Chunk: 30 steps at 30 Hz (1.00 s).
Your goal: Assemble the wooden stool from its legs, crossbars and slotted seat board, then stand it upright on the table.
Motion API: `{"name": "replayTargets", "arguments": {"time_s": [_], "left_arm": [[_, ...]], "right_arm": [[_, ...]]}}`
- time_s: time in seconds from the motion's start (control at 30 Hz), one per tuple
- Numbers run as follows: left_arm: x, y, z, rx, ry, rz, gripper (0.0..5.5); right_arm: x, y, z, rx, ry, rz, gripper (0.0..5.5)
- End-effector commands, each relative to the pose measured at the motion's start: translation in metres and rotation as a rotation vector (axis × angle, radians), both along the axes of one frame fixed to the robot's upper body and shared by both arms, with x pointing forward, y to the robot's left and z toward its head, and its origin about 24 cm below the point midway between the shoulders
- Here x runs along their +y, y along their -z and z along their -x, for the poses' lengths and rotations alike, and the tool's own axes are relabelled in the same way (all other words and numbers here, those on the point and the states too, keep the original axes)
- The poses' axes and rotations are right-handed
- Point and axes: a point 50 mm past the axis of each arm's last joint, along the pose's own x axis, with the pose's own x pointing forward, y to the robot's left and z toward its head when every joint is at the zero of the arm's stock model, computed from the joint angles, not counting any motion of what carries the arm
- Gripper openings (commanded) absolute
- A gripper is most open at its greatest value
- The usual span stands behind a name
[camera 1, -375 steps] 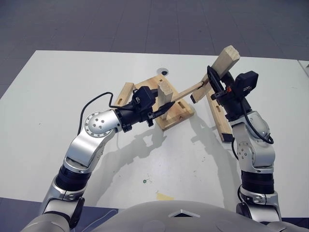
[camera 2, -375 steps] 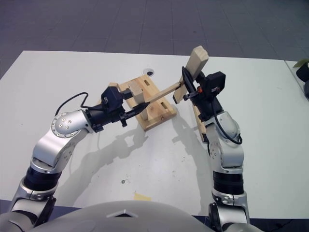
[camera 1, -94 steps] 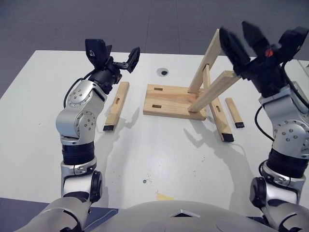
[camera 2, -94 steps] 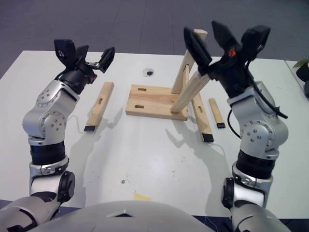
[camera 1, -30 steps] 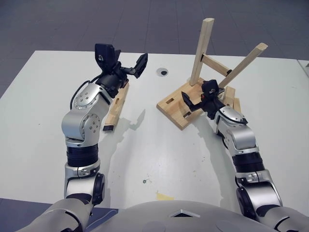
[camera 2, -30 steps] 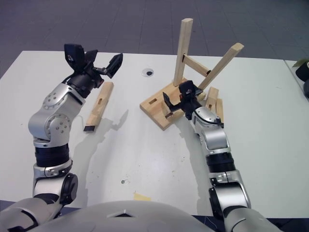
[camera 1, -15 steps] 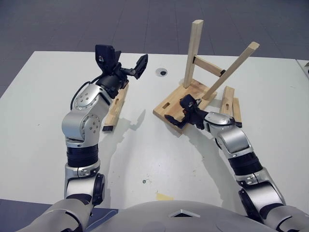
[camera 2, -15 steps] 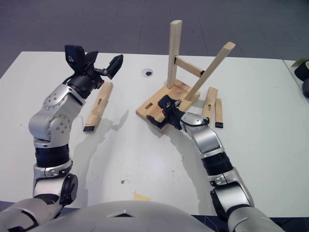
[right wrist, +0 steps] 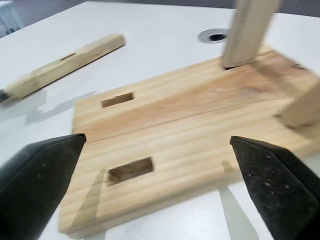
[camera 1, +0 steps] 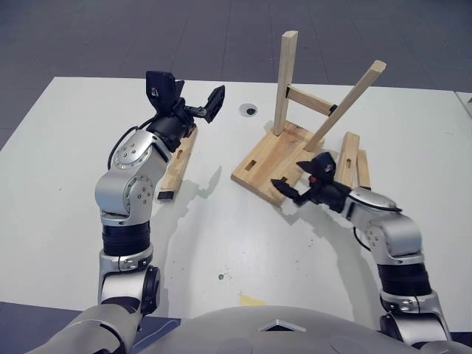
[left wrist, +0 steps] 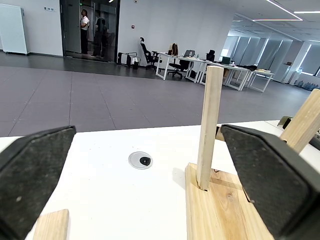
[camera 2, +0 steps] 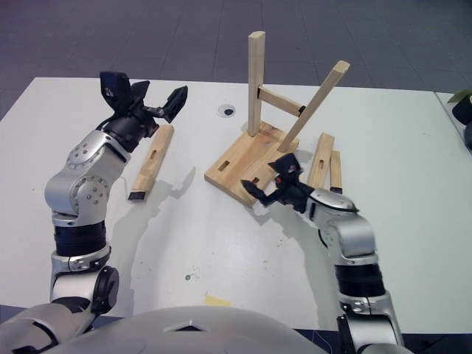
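The slotted seat board [camera 1: 269, 158] lies flat at mid table, and two legs stand up out of it. One leg [camera 1: 284, 81] is upright and the other [camera 1: 346, 103] leans right, with a crossbar [camera 1: 310, 101] joining them. My right gripper [camera 1: 301, 177] is open just off the board's near right corner, holding nothing. Two empty slots [right wrist: 131, 169] face it in the right wrist view. A loose leg [camera 1: 179, 158] lies to the left of the board. My left gripper [camera 2: 158, 99] is raised above that leg's far end, open and empty.
Another loose leg [camera 1: 346, 155] and a short crossbar [camera 1: 363, 168] lie side by side to the right of the board, behind my right forearm. A round grommet [camera 1: 251, 110] sits in the white table [camera 1: 66, 184] beyond the board. A yellow scrap [camera 1: 251, 299] lies at the near edge.
The seat board with its two legs has slid left and turned a little. My right gripper has come off the board's near corner and drawn back to the right, open. The left arm stayed still.
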Motion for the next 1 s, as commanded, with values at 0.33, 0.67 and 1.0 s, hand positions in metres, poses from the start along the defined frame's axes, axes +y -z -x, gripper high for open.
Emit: {"name": "replayTargets", "arguments": {"time_s": [0.33,0.67,1.0], "left_arm": [[0.000,0.000,0.000,0.003,-0.004,-0.005,5.40],[-0.004,0.002,0.000,0.010,0.008,-0.007,5.40],[0.000,0.003,0.002,0.014,-0.005,-0.008,5.40]], "right_arm": [[-0.048,-0.031,-0.069,-0.214,0.684,0.062,5.38],[0.026,-0.041,-0.091,-0.262,0.489,-0.027,5.38],[-0.026,-0.033,-0.048,-0.337,0.621,-0.035,5.38]]}}
